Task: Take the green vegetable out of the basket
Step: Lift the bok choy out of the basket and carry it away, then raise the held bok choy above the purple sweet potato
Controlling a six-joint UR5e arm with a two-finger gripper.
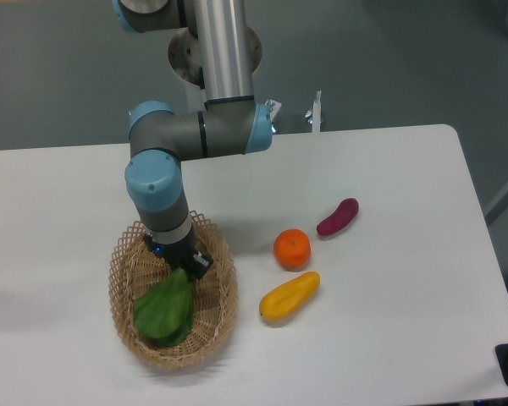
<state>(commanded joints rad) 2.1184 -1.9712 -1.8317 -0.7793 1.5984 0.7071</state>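
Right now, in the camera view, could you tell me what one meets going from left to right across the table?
basket → green vegetable, lying in the basket with the gripper at its stalk end → yellow squash → orange → purple piece

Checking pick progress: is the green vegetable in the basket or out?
In. The green vegetable lies inside the basket, leaves against the weave. The gripper is down at its stalk end; jaws hidden, so grip cannot be told.
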